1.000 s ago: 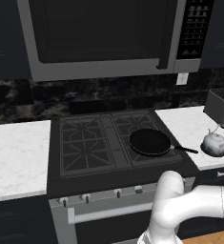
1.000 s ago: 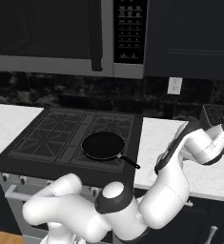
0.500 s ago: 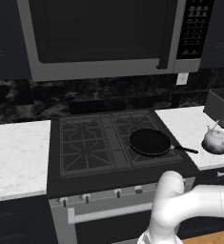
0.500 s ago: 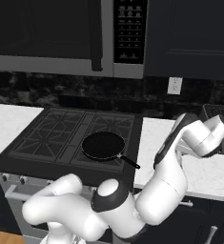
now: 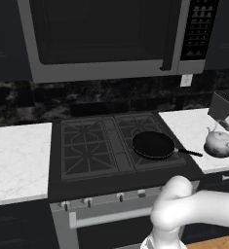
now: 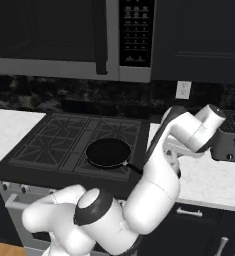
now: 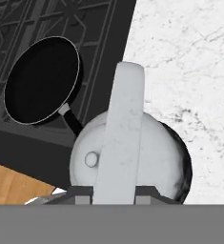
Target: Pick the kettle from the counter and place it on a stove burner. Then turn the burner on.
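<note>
Kettle sits at the right edge of the left base view, on the white surface just right of the cooktop, with the toaster behind it. In the hand view the kettle fills the lower middle, its pale handle running up from between the pincer tips; we read the pincer as clamped on that handle. Pan occupies the front right burner, its handle reaching toward the kettle. We judge the lift is just starting. To do it well we would rise straight before travelling, clear the pan handle, keep the kettle level, and aim for a free burner at the left of the cooktop.
</note>
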Robot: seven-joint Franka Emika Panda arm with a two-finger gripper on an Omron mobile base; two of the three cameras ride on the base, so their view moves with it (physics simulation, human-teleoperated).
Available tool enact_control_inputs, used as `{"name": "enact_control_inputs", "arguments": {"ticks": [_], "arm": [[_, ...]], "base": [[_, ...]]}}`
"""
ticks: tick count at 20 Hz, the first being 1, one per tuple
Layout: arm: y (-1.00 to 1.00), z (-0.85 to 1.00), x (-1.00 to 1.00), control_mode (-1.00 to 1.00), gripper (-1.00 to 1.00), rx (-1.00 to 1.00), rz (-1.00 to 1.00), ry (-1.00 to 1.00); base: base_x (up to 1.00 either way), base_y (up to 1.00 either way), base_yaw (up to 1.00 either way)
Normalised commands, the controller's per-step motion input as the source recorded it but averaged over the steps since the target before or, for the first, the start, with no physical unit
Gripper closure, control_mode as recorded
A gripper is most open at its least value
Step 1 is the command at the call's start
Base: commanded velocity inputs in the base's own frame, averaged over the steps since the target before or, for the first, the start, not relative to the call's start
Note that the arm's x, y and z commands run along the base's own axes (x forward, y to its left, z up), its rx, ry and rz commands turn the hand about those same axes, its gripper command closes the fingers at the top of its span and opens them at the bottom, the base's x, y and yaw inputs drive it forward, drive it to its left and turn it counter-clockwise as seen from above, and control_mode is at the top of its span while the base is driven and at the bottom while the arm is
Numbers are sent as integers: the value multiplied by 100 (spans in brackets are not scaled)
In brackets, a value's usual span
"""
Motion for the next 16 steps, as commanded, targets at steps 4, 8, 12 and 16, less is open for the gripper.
{"name": "enact_control_inputs", "arguments": {"ticks": [4,8,12,16], "arm": [[81,26,-17,-100,100,-3,0,-25],[78,38,-9,-100,100,0,0,-22],[90,28,-16,-100,100,1,0,-3],[94,25,-19,-100,100,4,0,0]], "base": [[0,0,0],[0,0,0],[0,0,0],[0,0,0]]}}
